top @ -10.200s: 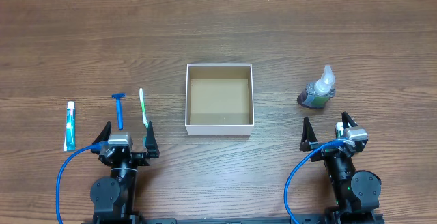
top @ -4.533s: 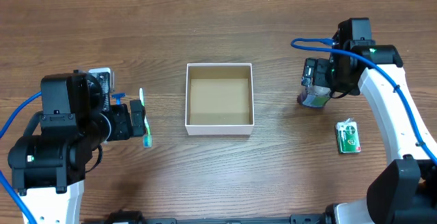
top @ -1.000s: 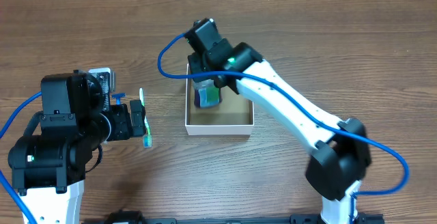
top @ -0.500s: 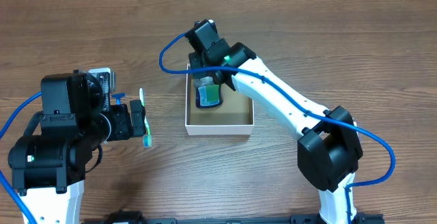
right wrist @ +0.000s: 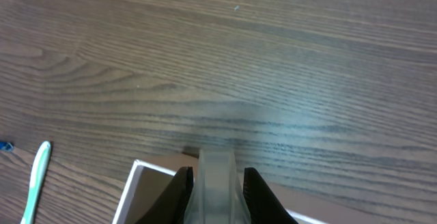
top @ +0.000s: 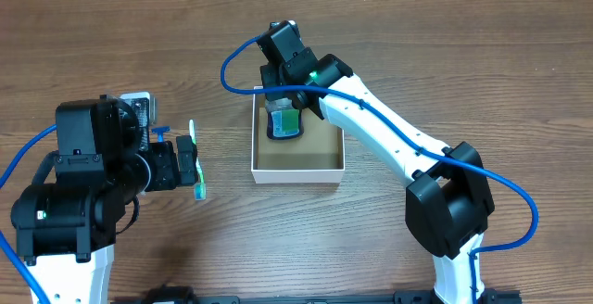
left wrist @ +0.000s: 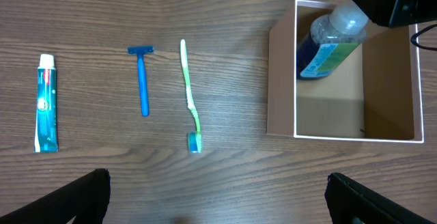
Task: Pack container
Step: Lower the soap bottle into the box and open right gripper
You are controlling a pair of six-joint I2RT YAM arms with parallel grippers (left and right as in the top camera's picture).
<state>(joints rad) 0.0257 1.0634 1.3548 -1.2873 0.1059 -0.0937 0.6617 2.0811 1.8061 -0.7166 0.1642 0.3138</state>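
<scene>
Right claw (right wrist: pixel 215 183) pinches soap bottle (top: pixel 283 123) by its top, inside container's (top: pixel 298 176) far-left corner, mid-table | left claw (left wrist: pixel 217 176) wide, empty | risk: tilted bottle could topple on release or nudge the thin wall

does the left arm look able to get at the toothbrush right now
Probably yes: the toothbrush lies in the open, clear of the razor, and the left claw hangs open well above it.

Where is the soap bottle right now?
Overhead view: the soap bottle is in the far-left corner of the container, gripped by the right gripper.
</scene>
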